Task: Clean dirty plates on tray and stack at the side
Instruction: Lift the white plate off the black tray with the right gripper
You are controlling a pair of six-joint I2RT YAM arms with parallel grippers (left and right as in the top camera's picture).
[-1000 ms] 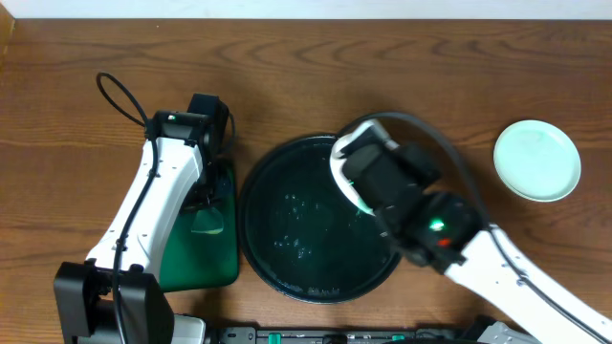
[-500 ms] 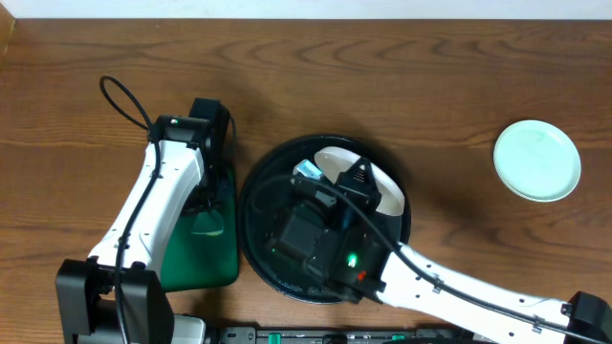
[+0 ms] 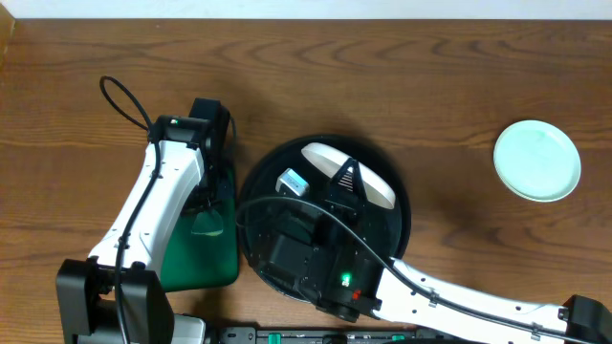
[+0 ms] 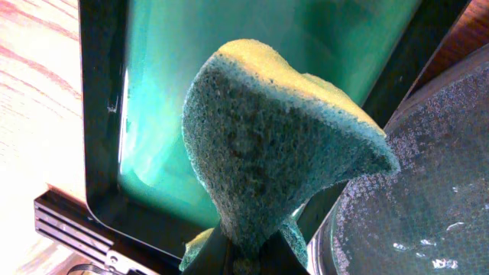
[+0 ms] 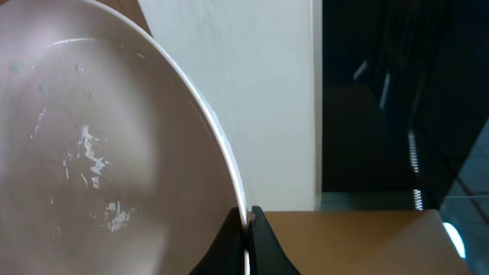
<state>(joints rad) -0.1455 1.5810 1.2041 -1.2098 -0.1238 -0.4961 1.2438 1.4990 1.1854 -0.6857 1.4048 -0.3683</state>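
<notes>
I count one plate (image 3: 536, 160) set aside right of tray (image 3: 246, 205); right gripper (image 5: 246, 220) clamps second plate (image 5: 99, 137) above it, left gripper (image 4: 249, 246) pinches sponge (image 4: 267, 145).

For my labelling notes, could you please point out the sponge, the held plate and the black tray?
sponge (image 4: 267, 145), left wrist view, middle of its green face.
held plate (image 5: 114, 153), right wrist view, its wet face.
black tray (image 3: 262, 167), overhead view, upper-left rim.

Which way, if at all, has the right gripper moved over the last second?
Yes. The right gripper, shut on a plate, swung left, from the tray's right rim toward its middle.
</notes>
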